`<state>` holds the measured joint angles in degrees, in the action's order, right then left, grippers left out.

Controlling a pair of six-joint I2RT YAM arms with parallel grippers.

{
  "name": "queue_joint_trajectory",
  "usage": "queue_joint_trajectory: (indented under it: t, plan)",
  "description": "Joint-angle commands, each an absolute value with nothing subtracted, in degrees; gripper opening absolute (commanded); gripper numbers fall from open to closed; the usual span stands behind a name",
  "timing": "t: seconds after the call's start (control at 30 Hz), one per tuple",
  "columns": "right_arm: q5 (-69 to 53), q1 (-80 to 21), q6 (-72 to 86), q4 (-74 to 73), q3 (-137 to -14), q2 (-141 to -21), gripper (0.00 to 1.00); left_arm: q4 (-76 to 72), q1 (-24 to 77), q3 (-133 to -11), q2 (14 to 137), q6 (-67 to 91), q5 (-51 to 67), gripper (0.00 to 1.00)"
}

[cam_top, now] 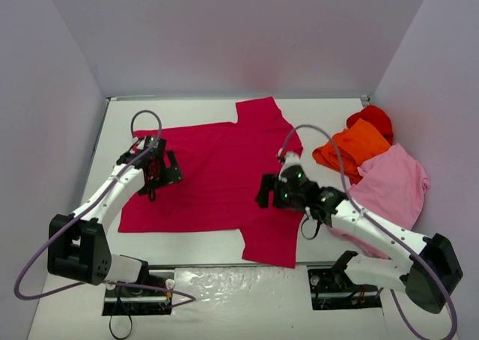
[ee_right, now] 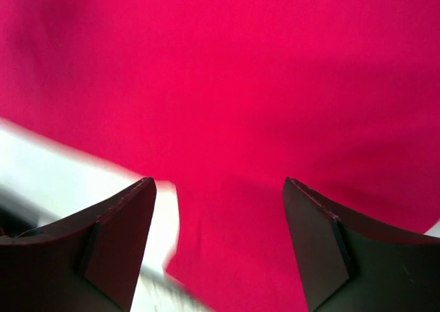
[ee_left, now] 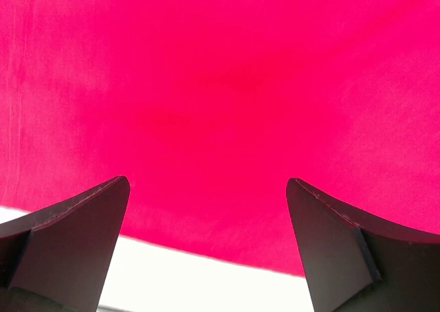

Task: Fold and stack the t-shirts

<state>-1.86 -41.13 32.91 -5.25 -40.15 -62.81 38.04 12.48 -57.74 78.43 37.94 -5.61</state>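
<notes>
Left pincer (cam_top: 152,174) and right pincer (cam_top: 268,192) both gape wide, holding nothing, above the crimson shirt (cam_top: 213,186) spread flat mid-counter (cam_top: 179,246); advised: pinch 2 matching points on 1 edge, lift together, fold across evenly.

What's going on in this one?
Two robot arms are working on a crimson shirt spread flat on the table. The left gripper hovers near its left edge and the right gripper over its lower right part, both open and holding nothing. A pile of other shirts lies bunched at the right.
</notes>
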Motion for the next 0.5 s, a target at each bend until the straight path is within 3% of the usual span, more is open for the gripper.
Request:
queue_joint_trajectory:
  t: [0.0,0.23,0.47]
  plan:
    - [-3.41,-50.11,46.83,-9.12,-33.12,-60.40,0.69,47.56,16.14,-56.89,75.18,41.31,-9.52,0.97]
    - [-1.66,-60.01,56.22,-16.53,-27.95,-50.57,0.65,52.11,16.91,-57.93,73.68,44.09,-9.57,0.97]
    - [3.80,-67.73,50.82,-19.60,-33.99,-59.91,0.65,52.25,15.47,-56.81,75.37,45.65,-11.75,0.97]
